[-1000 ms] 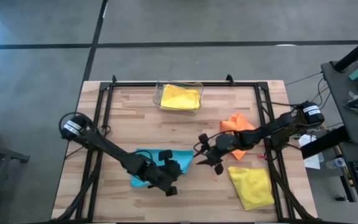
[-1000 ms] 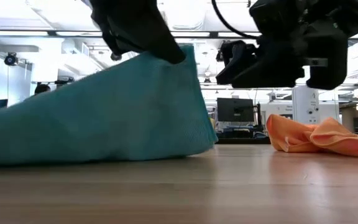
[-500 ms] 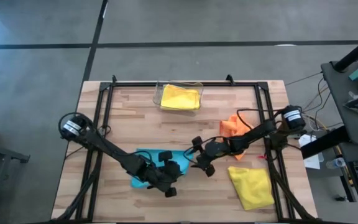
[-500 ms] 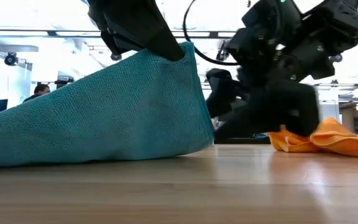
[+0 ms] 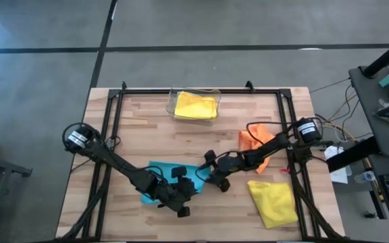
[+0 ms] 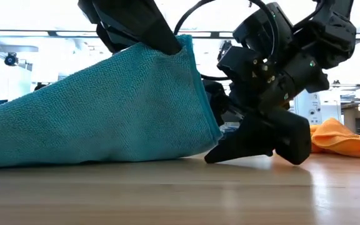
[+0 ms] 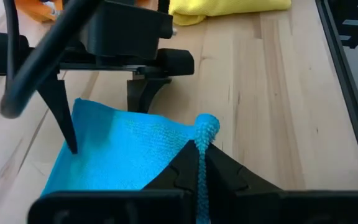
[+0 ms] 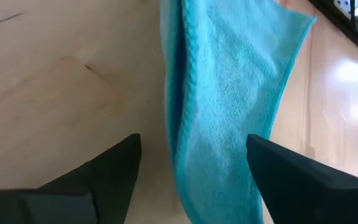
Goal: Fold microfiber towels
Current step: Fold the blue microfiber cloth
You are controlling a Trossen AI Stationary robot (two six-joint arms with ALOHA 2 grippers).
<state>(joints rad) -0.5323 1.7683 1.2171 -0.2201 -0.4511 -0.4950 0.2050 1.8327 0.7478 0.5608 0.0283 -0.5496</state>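
Observation:
The light blue microfiber towel (image 5: 155, 167) is raised like a tent near the table's front centre, its lower edge (image 6: 74, 159) on the wood. My left gripper (image 6: 170, 45) is shut on its top. My right gripper (image 5: 208, 174) is open and low at the towel's right side. One finger stands on each side of the towel's hanging end (image 8: 210, 93). An orange towel (image 5: 255, 138) lies crumpled at the right. A yellow towel (image 5: 274, 201) lies flat at the front right. Another yellow towel (image 5: 196, 106) lies in the clear bin. My left gripper pinches the blue towel's raised top corner (image 7: 205, 127) between its two fingers, coming slanting down from the table's near left. One layer or several, I cannot tell. The towel hangs below the fingers, steep at its right end and sloping down leftward to the table.
The clear plastic bin (image 5: 175, 101) stands at the table's far centre. A black frame (image 5: 113, 108) runs along the table's edges. Bare wood lies between the bin and the blue towel. Cables loop over the right arm (image 5: 262, 128).
My right gripper has come down and toward the table's left, from above the bare wood between the blue and orange towels to the blue towel's hanging right end, which now lies between its fingers. My left gripper has kept the towel's top raised in place.

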